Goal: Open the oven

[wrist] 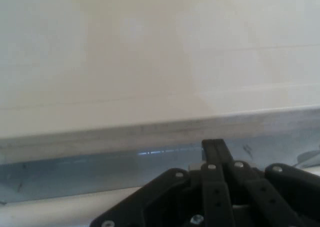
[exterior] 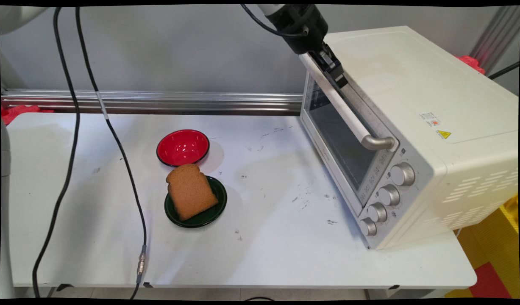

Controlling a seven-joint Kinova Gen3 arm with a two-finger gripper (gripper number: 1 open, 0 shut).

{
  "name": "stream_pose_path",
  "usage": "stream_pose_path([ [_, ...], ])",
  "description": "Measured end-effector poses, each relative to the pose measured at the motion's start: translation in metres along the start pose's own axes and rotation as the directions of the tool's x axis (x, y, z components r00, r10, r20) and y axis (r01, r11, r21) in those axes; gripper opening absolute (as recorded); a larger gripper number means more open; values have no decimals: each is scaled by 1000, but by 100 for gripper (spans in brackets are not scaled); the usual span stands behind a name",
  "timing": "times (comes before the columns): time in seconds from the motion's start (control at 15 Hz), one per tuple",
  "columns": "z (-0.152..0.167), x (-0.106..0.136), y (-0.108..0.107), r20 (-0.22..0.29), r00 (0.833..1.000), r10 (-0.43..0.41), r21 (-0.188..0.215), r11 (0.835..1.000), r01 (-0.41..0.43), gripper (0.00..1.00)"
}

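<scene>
Upper centre of frame, tool: black two-finger tool (exterior: 334,70) sits at the long white handle bar (exterior: 348,112) of the cream toaster oven (exterior: 416,127); whether its fingers are apart or together, cannot tell.
Oven: right side of the white desk (exterior: 264,237), door shut.
Mid-left: brown bread slice (exterior: 190,191) on a dark green plate (exterior: 213,214); red bowl (exterior: 182,147) just above.

Gripper (wrist: 220,152) linkage rises before what may be the oven's (wrist: 150,62) cream top.

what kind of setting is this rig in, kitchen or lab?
Likely a lab bench, not a kitchen: a white table backed by an aluminium rail, cables hanging over it, and a toaster oven staged with the gripper at its door.
</scene>
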Motion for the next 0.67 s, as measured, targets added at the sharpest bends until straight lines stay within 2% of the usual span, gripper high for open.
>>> stream_pose_path([
  [0.67,18,-15,-4,16,1000,4,7,1000,-4,0],
])
